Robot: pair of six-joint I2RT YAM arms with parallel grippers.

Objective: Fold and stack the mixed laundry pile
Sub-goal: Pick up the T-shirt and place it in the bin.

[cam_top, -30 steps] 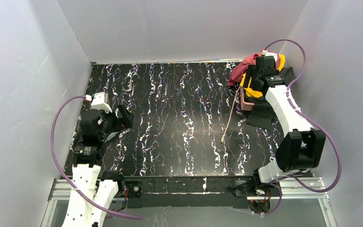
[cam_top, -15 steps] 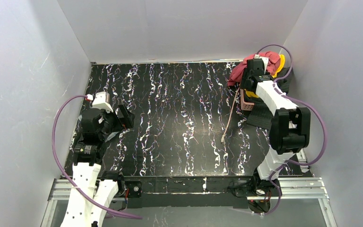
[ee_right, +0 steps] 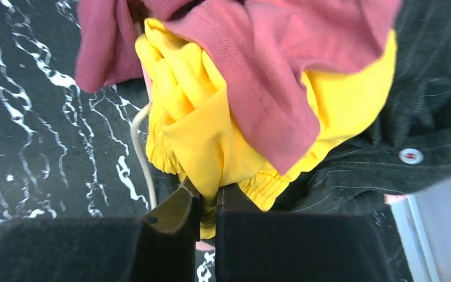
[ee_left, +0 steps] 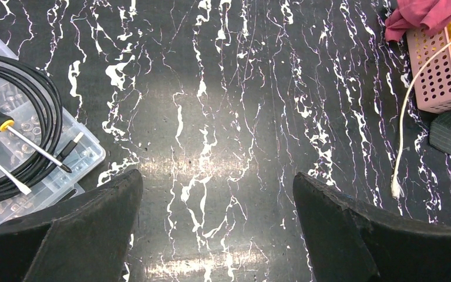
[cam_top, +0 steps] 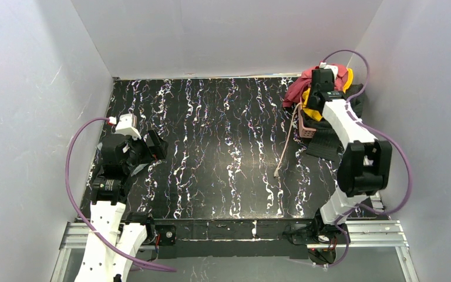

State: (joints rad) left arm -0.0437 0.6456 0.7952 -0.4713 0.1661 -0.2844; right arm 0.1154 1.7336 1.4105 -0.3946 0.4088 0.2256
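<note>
The mixed laundry pile [cam_top: 305,85] lies heaped at the table's far right corner. In the right wrist view a salmon-red garment [ee_right: 282,70] drapes over a bright yellow garment [ee_right: 211,135], with a charcoal-black striped one [ee_right: 428,100] to the right. My right gripper [ee_right: 210,202] is shut on a fold of the yellow garment, which is pinched between the jaws. In the top view this gripper [cam_top: 316,101] is buried in the pile. My left gripper [ee_left: 217,194] hangs open over bare table at the left, far from the pile, holding nothing.
A pink lattice basket [ee_left: 431,76] sits by the pile, and a cream cord [ee_left: 408,126] trails from it toward the table's middle. A clear parts box [ee_left: 17,164] with a black cable and screwdrivers lies near the left gripper. White walls close in three sides.
The right gripper has closed from wide open onto the yellow garment. The right arm has shifted slightly over the pile. The left arm has stayed still.
</note>
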